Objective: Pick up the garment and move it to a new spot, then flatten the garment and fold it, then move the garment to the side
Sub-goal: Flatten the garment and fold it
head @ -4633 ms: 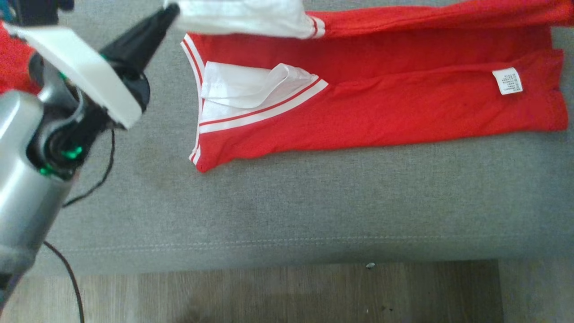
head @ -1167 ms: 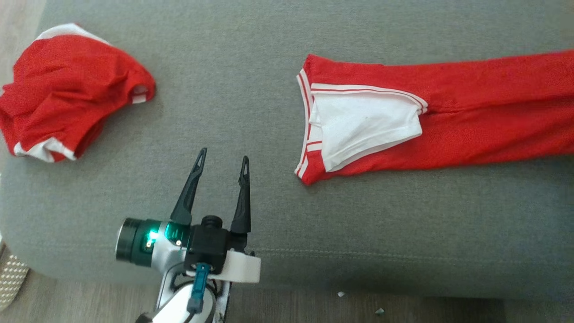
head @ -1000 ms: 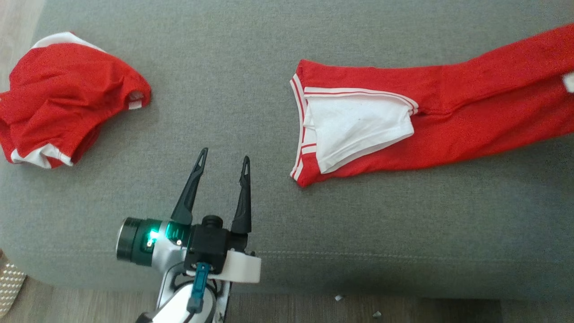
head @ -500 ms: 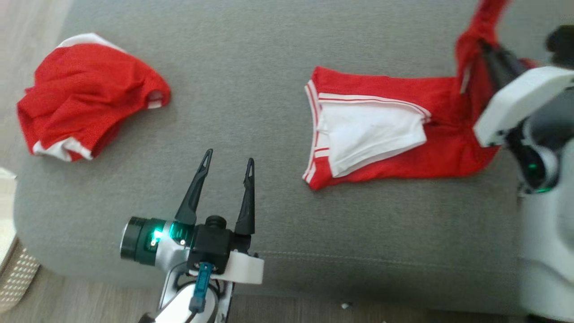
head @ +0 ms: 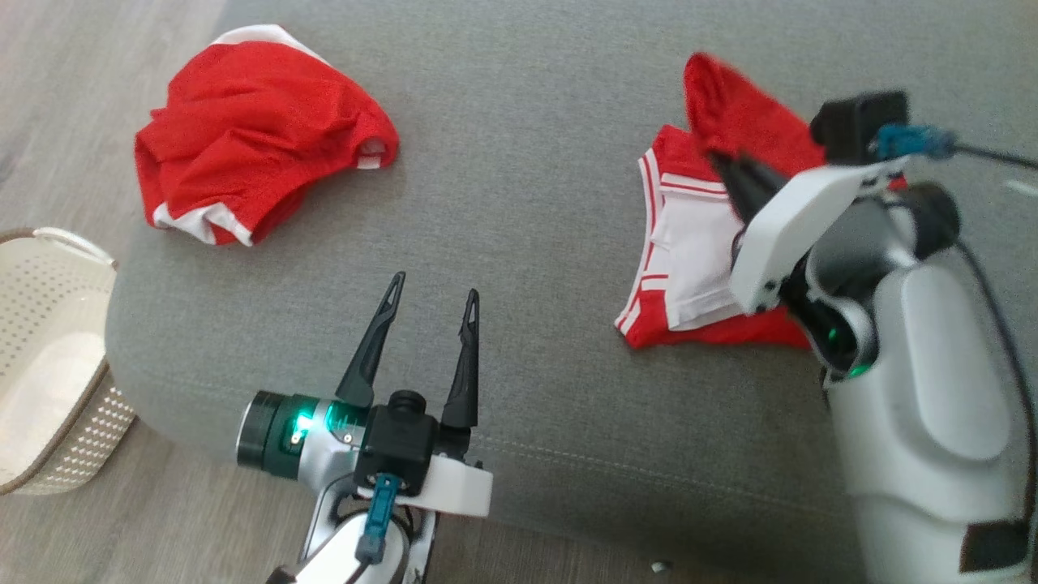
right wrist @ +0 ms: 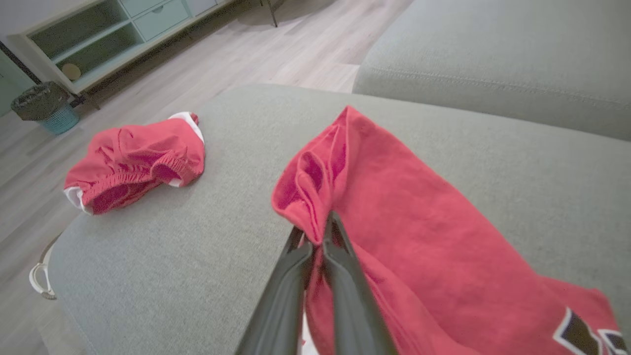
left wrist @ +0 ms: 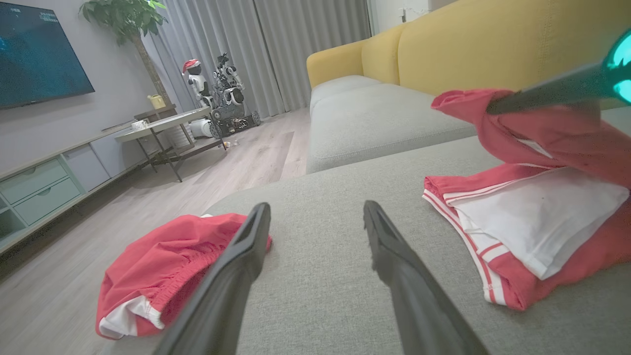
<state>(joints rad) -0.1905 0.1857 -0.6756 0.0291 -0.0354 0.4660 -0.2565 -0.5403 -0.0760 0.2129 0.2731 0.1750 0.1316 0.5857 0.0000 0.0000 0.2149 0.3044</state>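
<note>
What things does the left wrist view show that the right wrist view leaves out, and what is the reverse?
In the left wrist view, not the right: the open left end effector, a television, a potted plant, the yellow sofa back and the white panel of the shirt. In the right wrist view, not the left: a bin on the floor and a dark emblem on the shirt. Both share the shirt held by the shut right end effector, the red shorts and the grey cushion.
</note>
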